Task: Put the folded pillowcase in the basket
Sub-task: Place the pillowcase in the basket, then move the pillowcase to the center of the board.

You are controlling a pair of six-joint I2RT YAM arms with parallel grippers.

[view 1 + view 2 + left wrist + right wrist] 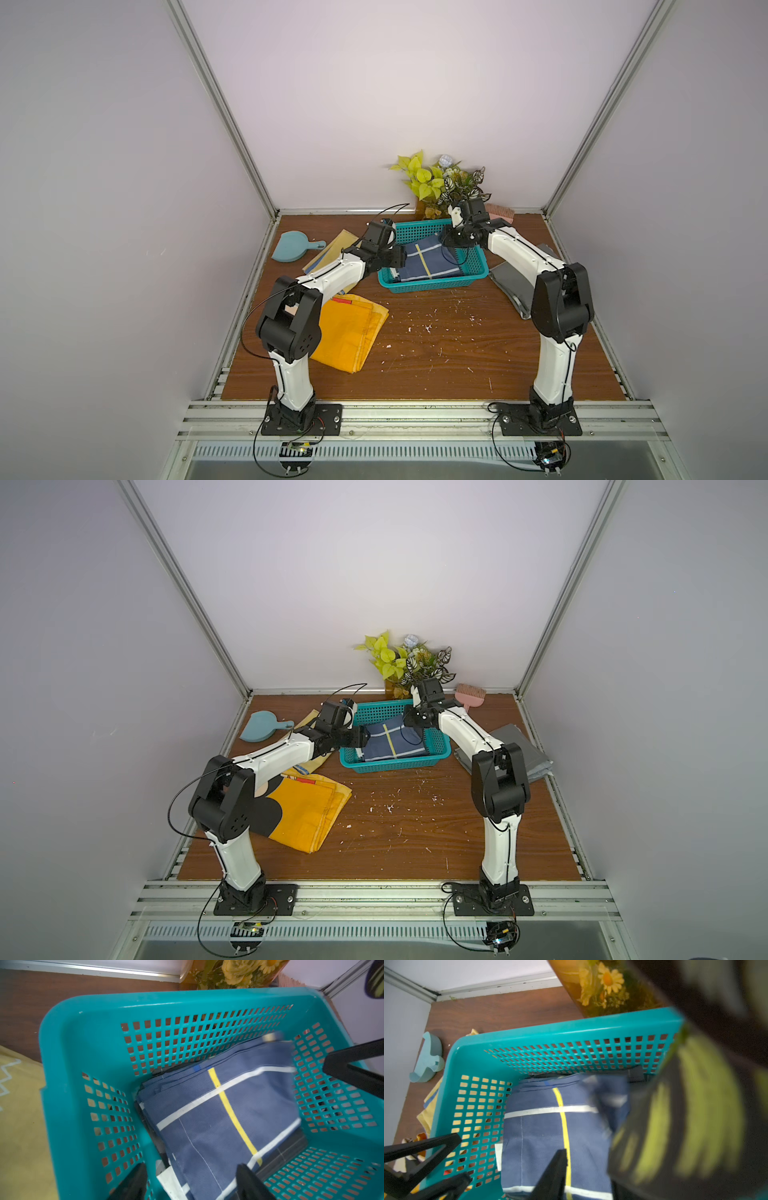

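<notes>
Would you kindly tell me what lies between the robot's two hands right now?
The folded blue pillowcase, lying in the teal basket, sits between the left hand and the right hand; both top views show it.

Basket (432,285): teal, sq-hole lattice on walls + floor. Pillowcase (428,266): slate-navy blue, broad white stripes crossed by 1 yellow stripe, plus thin white lines. Orange cloth (309,816): orange-yellow w/ big black round patch, bit of red at edge. Pale-yellow cloth (18,1126): soft yellow, white zigzag line. Grey cloth (534,750): plain mid grey. Dustpan (291,248): dusty blue. Brush (471,696): pink. Plant (424,176): lime leaves, dark leaves w/ white veins, yellow daisies. Tabletop (436,353): brown woodgrain, white flecks. Robot arms (291,374): white shells, black joints.
</notes>
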